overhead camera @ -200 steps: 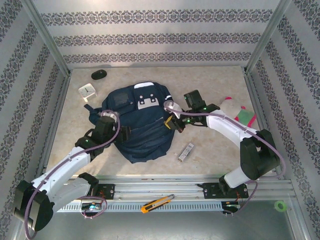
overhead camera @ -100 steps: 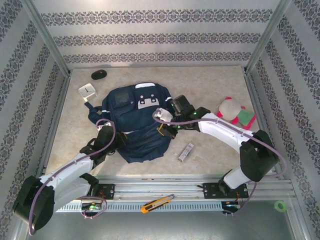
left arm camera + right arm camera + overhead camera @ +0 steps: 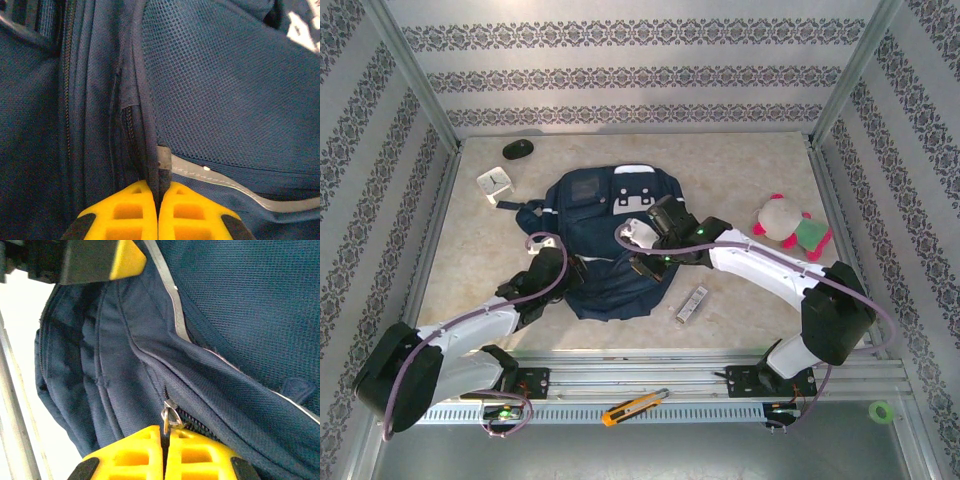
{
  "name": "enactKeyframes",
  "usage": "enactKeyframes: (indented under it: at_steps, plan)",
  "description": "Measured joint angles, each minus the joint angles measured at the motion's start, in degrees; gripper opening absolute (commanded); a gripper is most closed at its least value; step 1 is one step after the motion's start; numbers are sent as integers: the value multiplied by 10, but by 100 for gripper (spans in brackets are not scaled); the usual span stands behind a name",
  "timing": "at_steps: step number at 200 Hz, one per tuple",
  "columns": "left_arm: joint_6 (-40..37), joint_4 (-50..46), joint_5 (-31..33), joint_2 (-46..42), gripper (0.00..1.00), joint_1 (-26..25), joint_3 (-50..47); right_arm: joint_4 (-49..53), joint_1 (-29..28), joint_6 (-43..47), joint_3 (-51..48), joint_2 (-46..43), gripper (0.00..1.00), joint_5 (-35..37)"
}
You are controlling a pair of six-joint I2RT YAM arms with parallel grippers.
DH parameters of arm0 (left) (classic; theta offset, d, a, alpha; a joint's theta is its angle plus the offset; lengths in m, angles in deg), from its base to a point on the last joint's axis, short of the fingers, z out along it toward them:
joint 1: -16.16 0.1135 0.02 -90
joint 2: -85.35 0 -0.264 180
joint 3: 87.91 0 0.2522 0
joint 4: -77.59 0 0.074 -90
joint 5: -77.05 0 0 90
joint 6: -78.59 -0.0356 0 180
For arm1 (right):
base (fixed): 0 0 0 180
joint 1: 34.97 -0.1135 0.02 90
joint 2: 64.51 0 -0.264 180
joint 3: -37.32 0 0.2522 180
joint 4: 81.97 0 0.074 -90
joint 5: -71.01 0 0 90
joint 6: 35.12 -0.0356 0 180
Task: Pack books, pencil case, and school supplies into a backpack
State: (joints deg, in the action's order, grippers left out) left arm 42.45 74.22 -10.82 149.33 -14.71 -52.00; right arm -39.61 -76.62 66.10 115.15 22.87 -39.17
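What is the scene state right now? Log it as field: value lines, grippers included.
backpack: navy, lying flat mid-table
left gripper: shut on a fold of backpack fabric beside a zipper
right gripper: shut on the zipper pull
silver bar: on the table, right of the backpack, apart from it
plush toy: far right
clock: beside the backpack's back-left corner
mouse: back left

Open tabletop (image 3: pixel 740 170) is seen at 12 and 9 o'clock of the backpack (image 3: pixel 585 195); passage is barred at 10 by clock (image 3: pixel 494 181) and mouse (image 3: pixel 518 149), at 3 by plush toy (image 3: pixel 782 218).
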Motion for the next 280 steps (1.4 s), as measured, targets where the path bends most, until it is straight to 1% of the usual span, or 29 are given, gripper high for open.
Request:
enactKeyframes:
  at_steps: [22, 33, 38, 52, 57, 64, 76, 90, 117, 140, 164, 172, 189, 206, 216, 228, 233, 254, 280]
  plan:
    - [0, 15, -3, -15, 5, -8, 6, 7, 54, -6, -7, -6, 0, 0]
    - [0, 26, -7, -30, 9, -14, 6, 11, 85, -6, -7, -7, 0, 2]
    - [0, 30, -10, -36, 13, -16, 7, 14, 95, -5, -7, -7, 0, 2]
    - [-8, 33, -12, -51, 33, -21, 12, 28, 111, 0, 0, -6, 0, 0]
    - [-8, 33, -12, -56, 39, -21, 14, 31, 110, 1, 2, -6, 0, -2]
    - [-14, 27, -11, -62, 43, -21, 17, 33, 105, 3, 7, -6, 0, -7]
    - [-29, 9, -5, -71, 48, -22, 29, 34, 90, 2, 13, -6, 0, -19]
    - [-48, -14, 2, -75, 50, -22, 43, 38, 73, -7, 19, 0, 0, -36]
    - [-73, -42, 12, -76, 50, -22, 54, 38, 39, -52, 22, 25, 0, -53]
    - [-81, -54, 15, -69, 49, -23, 55, 37, 16, -117, 23, 41, 0, -64]
    - [-86, -63, 25, -54, 51, -32, 61, 21, 3, -190, 29, 46, 0, -64]
    - [-83, -66, 32, -55, 53, -33, 61, 16, 0, -212, 32, 47, 0, -62]
    - [-72, -70, 50, -63, 61, -36, 60, 8, -4, -243, 33, 47, 0, -56]
    - [-64, -74, 63, -87, 68, -39, 55, 2, -1, -264, 33, 46, 0, -53]
    - [-56, -75, 70, -106, 66, -39, 49, -1, -1, -273, 33, 44, 0, -51]
    - [-38, -79, 81, -131, 58, -37, 40, -2, -1, -281, 33, 42, 0, -47]
    - [-28, -83, 86, -139, 53, -35, 36, -2, -1, -283, 34, 42, 0, -47]
    - [14, -109, 108, -157, 38, -29, 19, -2, -2, -292, 36, 42, 0, -42]
    - [54, -153, 124, -155, 27, -28, 3, -3, -2, -296, 36, 42, 0, -34]
